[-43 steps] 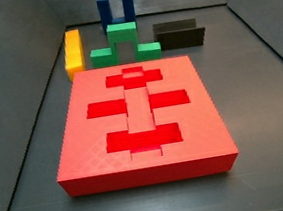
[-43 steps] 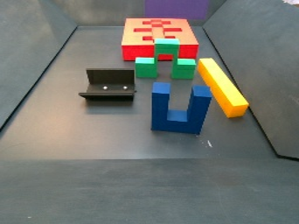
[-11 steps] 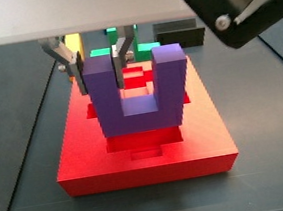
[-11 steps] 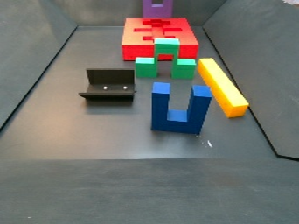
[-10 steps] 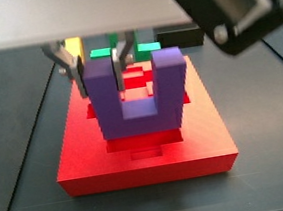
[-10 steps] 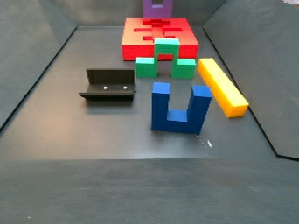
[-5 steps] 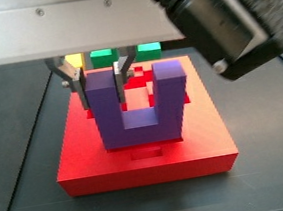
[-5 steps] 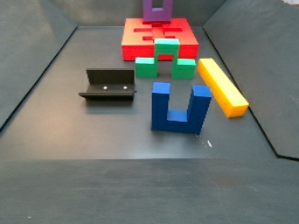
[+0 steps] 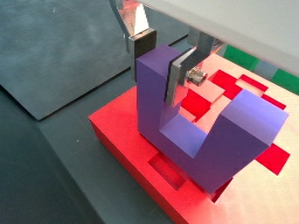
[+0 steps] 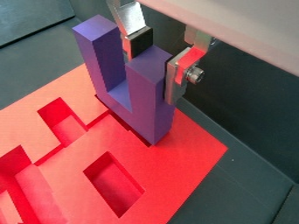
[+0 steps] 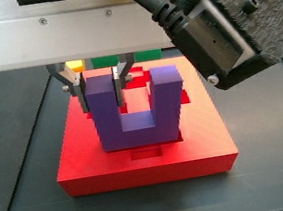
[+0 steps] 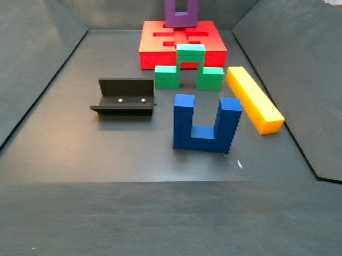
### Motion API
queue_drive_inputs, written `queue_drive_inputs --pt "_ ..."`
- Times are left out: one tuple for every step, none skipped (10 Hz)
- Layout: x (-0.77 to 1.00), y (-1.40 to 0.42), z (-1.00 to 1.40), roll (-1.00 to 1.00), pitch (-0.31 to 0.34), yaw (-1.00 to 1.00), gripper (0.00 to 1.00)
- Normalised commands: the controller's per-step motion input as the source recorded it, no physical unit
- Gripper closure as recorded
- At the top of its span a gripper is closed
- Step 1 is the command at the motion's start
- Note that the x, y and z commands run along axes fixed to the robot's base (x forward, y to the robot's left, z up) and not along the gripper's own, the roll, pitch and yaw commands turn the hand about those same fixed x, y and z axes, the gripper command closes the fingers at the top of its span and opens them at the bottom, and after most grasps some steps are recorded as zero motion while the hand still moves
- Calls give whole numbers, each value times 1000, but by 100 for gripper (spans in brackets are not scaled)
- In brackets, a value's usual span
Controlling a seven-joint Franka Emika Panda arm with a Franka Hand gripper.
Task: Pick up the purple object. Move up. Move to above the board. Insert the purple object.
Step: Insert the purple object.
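The purple object is a U-shaped block held upright with its prongs up. My gripper is shut on one prong, seen in both wrist views. The block hangs low over the near end of the red board, close above a recessed cutout; whether it touches I cannot tell. In a side view only the purple block's lower part shows at the far end of the board, with the gripper out of frame.
A dark blue U-shaped block, a yellow bar, a green arch-shaped block and the dark fixture stand on the grey floor beyond the board. Grey walls enclose the floor.
The gripper has come down with the purple block, which now sits lower over the board's near end. The other pieces have not moved.
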Motion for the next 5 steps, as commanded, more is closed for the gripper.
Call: queue_drive_inputs --pt "140 6 -169 81 16 34 100" --pt "194 0 -146 41 7 0 100" --pt "343 0 -191 47 0 0 100" --pt "383 0 -240 66 0 0 100" --pt "326 0 -251 86 0 0 100"
